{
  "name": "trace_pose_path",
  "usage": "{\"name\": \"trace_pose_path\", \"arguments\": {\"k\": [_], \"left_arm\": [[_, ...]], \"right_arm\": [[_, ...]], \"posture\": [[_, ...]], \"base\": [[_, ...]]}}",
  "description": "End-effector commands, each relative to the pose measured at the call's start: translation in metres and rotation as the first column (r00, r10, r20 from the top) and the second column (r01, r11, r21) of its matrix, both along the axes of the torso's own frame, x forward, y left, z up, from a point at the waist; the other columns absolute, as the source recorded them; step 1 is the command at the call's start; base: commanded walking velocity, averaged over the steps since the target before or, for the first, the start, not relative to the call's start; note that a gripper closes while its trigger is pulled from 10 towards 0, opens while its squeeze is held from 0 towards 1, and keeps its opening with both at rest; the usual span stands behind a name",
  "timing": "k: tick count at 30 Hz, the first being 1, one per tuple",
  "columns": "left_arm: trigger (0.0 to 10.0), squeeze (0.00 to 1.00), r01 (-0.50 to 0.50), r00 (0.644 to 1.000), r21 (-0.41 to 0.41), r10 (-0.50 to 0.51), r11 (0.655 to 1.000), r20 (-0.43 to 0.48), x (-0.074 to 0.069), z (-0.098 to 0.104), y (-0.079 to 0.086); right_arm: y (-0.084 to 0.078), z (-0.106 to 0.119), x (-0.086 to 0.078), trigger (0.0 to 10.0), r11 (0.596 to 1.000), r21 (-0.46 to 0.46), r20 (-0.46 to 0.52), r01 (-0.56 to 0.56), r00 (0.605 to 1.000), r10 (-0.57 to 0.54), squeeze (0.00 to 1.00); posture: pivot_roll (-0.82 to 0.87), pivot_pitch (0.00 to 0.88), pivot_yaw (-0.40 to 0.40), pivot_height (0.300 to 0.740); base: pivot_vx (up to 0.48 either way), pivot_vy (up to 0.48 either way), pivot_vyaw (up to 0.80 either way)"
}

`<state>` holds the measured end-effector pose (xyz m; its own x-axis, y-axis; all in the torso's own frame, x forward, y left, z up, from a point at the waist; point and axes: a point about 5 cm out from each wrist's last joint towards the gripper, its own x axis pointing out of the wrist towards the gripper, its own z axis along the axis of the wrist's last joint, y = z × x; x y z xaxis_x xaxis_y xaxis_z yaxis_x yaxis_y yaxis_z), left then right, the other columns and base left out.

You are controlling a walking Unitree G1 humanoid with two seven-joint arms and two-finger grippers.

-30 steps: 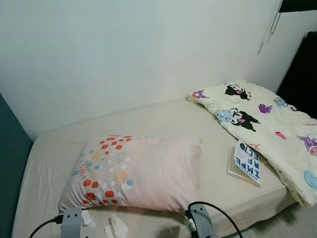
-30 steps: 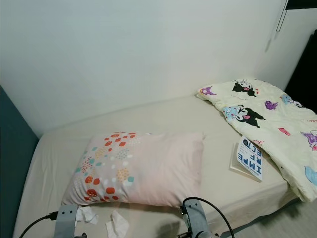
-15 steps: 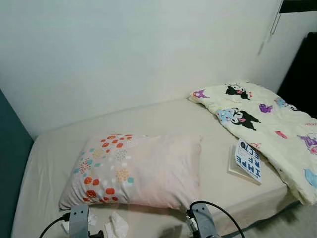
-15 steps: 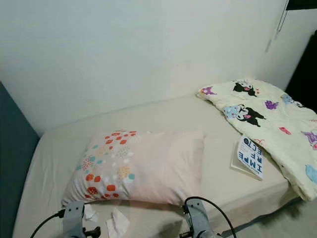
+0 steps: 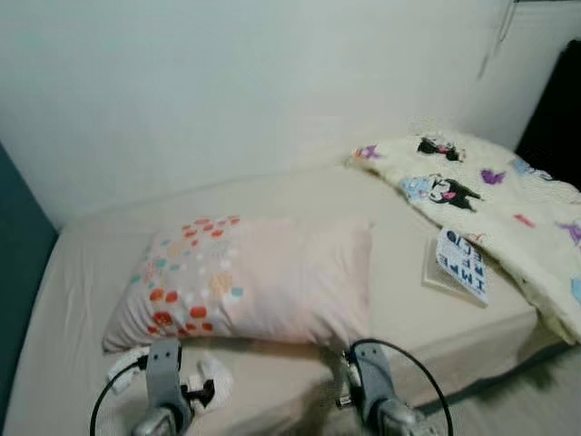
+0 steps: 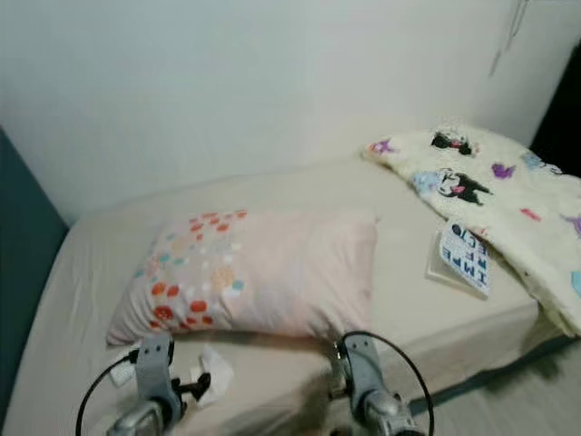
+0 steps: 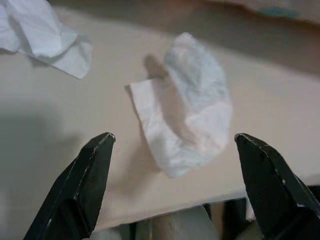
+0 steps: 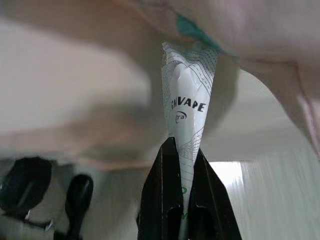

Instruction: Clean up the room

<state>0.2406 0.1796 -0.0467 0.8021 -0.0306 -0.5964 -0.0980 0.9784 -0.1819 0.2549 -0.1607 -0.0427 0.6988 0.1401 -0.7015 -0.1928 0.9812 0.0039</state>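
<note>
Your left gripper [image 7: 172, 150] hangs spread wide, the crumpled tissue [image 7: 187, 107] lying on the bed [image 5: 272, 195] straight ahead between its fingers. The left arm is nearer; your right gripper [image 8: 181, 165] is pinching a printed wrapper [image 8: 189, 95].

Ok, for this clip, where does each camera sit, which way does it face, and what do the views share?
Head pair: look forward and down at the bed; pillow, both silver arms at the bottom edge.
Left wrist: looks along the open left tool at a crumpled tissue; a second tissue nearby.
Right wrist: looks along the right tool, shut on a printed wrapper.
Shared: the crumpled tissue shows in the head views too.
</note>
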Motion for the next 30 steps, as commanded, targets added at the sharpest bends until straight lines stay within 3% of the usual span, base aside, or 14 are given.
{"name": "trace_pose_path", "arguments": {"k": [1, 10, 20, 30], "left_arm": [[10.0, 0.00, 0.008, 1.000, 0.033, -0.009, 0.999, 0.028, 0.006, 0.004, -0.002], [10.0, 0.00, 0.041, 0.989, 0.059, -0.049, 0.997, 0.142, 0.023, 0.020, -0.012], [10.0, 0.00, 0.057, 0.984, 0.116, -0.076, 0.992, 0.160, 0.027, 0.023, -0.023], [10.0, 0.00, 0.109, 0.977, 0.108, -0.126, 0.988, 0.173, 0.032, 0.027, -0.033]], "right_arm": [[0.003, 0.001, 0.001, 10.0, 1.000, 0.022, 0.012, 0.006, 1.000, -0.006, 0.00], [0.016, 0.015, 0.017, 10.0, 0.995, 0.096, 0.114, -0.025, 0.993, 0.014, 0.00], [0.023, 0.016, 0.016, 10.0, 0.991, 0.125, 0.139, -0.046, 0.990, 0.028, 0.00], [0.030, 0.015, 0.014, 10.0, 0.988, 0.141, 0.145, -0.065, 0.988, 0.045, 0.00]], "posture": [[-0.05, 0.017, -0.007, 0.572], [-0.05, 0.070, 0.003, 0.572], [-0.06, 0.105, 0.017, 0.572], [-0.06, 0.116, 0.022, 0.572]], "base": [[0.000, 0.000, 0.00], [0.000, 0.000, 0.00], [0.000, 0.000, 0.00], [0.000, 0.000, 0.00]]}}
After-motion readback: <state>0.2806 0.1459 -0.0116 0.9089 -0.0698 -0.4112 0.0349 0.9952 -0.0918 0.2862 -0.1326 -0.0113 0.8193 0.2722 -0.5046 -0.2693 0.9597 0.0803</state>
